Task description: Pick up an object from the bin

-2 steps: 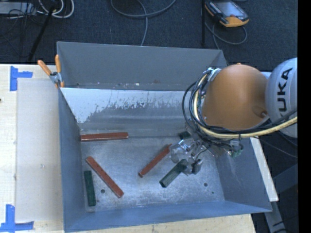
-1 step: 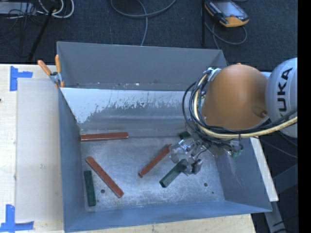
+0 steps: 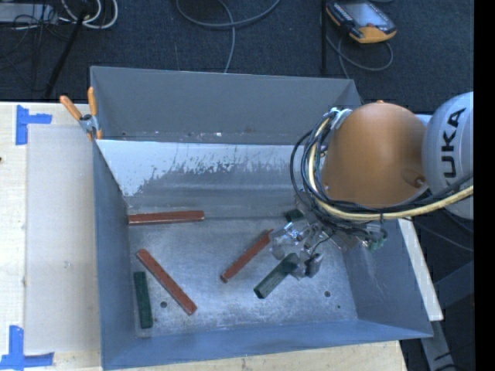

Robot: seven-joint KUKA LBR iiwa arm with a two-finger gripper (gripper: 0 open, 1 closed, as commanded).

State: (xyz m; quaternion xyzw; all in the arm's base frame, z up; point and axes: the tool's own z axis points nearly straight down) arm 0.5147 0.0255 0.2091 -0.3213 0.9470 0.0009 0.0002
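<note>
My gripper (image 3: 300, 252) is low over the bin floor, right of the middle, under the orange dome. A short dark green stick (image 3: 272, 280) lies slanted just below it, with its upper end right at the gripper. A reddish-brown stick (image 3: 246, 257) lies slanted just left of the gripper, its upper end close to the gripper's body. The gripper's metal parts hide the place where the green stick's end meets it.
A reddish-brown stick (image 3: 166, 217) lies flat near the left back of the floor. Another brown stick (image 3: 166, 282) lies slanted at the front left, with a dark green stick (image 3: 142, 300) beside it near the left wall.
</note>
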